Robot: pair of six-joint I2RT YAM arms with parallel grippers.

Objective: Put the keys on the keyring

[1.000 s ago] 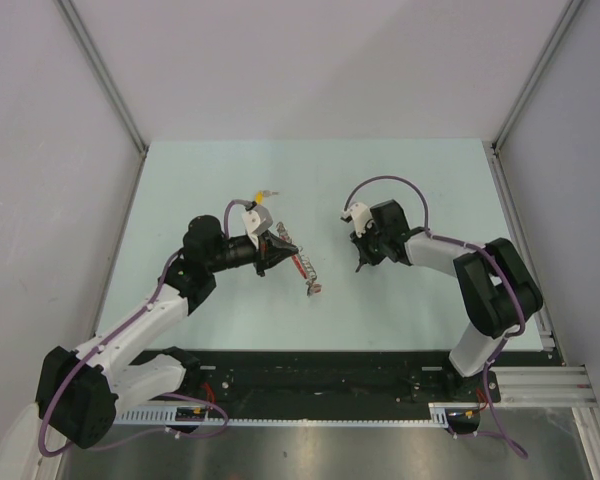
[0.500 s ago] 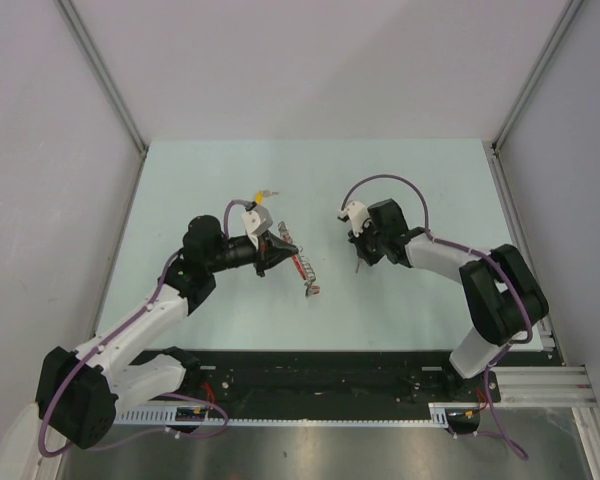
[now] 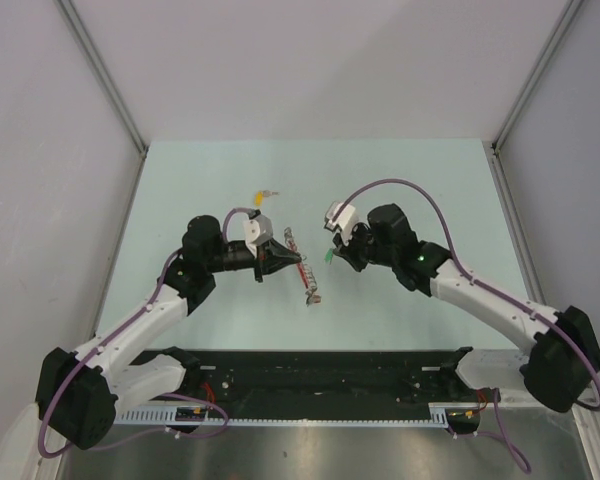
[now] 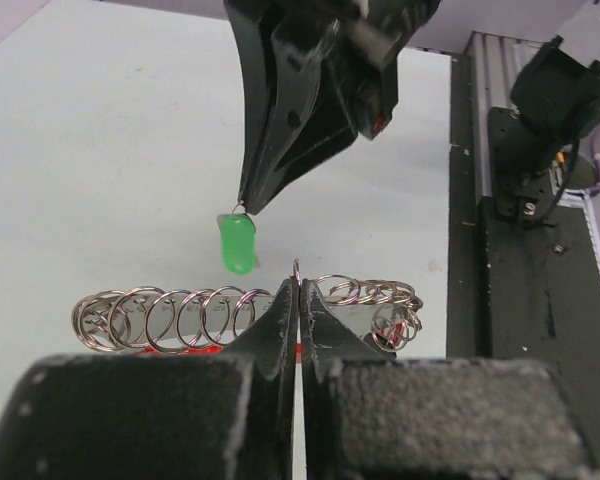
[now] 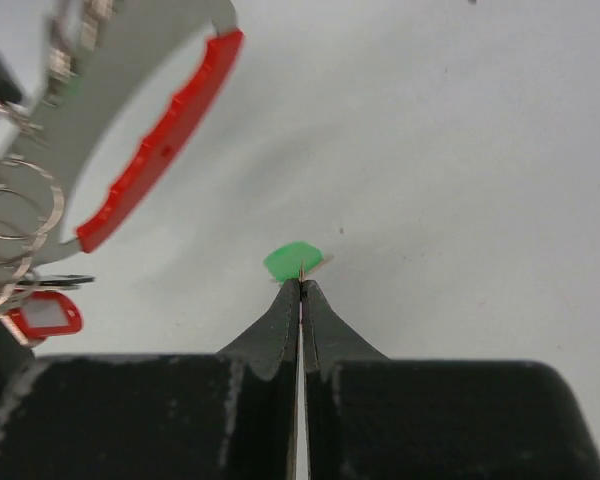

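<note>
The keyring [image 3: 300, 268], a red band joined to a chain of silver rings [image 4: 170, 318], is held off the table by my left gripper [image 3: 279, 255], which is shut on one ring [image 4: 297, 270]. My right gripper [image 3: 332, 252] is shut on the green-headed key [image 5: 296, 262], pinching its thin metal part. In the left wrist view that key [image 4: 238, 245] hangs from the right gripper's tips just above the ring chain. The keyring's red band [image 5: 160, 150] shows at the upper left of the right wrist view. A yellow-headed key [image 3: 264, 192] lies on the table beyond the left gripper.
A small red tag [image 5: 45, 315] hangs from the keyring's rings. The pale green table [image 3: 430, 190] is bounded by a black rail [image 3: 330, 372] along the near edge and white walls on the other sides.
My right gripper has shut on the green key and carried it left, close to the keyring. The left gripper has turned the keyring slightly toward it.
</note>
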